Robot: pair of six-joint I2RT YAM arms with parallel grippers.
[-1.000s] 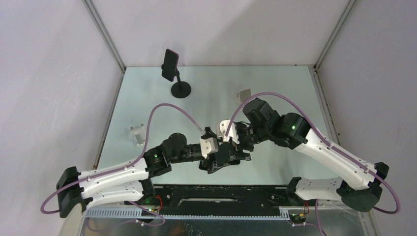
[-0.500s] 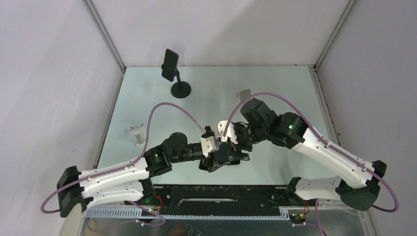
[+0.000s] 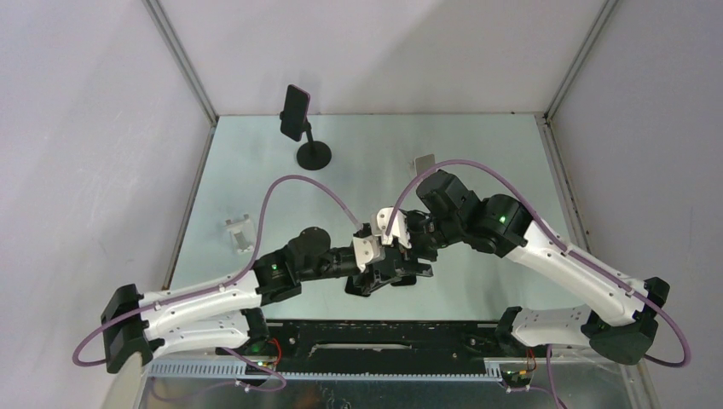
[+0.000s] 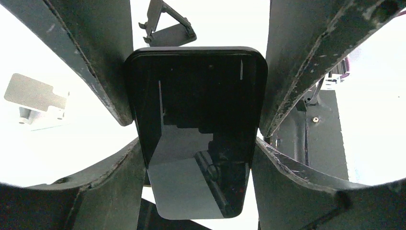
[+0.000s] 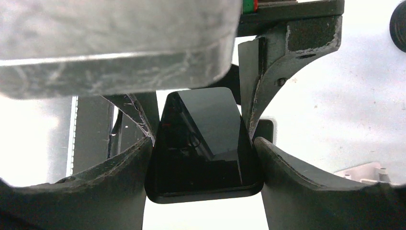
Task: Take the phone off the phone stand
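A black phone [image 4: 196,120] hangs high over the middle of the table, held from both ends. My left gripper [image 4: 197,143] is shut on its long edges, both fingers pressed against the sides. From the opposite end my right gripper [image 5: 203,143] is also shut on the same phone [image 5: 206,143]. In the top view the two grippers, left [image 3: 379,271] and right [image 3: 407,256], meet nose to nose. A small black folding stand [image 4: 167,26] lies just beyond the phone. At the back left, a tall round-based stand [image 3: 314,156] carries another dark phone [image 3: 295,111].
One small white bracket [image 3: 239,232] lies near the left wall and another [image 3: 424,162] sits at the back right of centre. Metal frame posts mark the back corners. The arms' purple cables arch over the middle.
My left gripper's fingers have come together onto the phone's sides, and the left arm has edged slightly toward the right arm. The right gripper has kept its hold.
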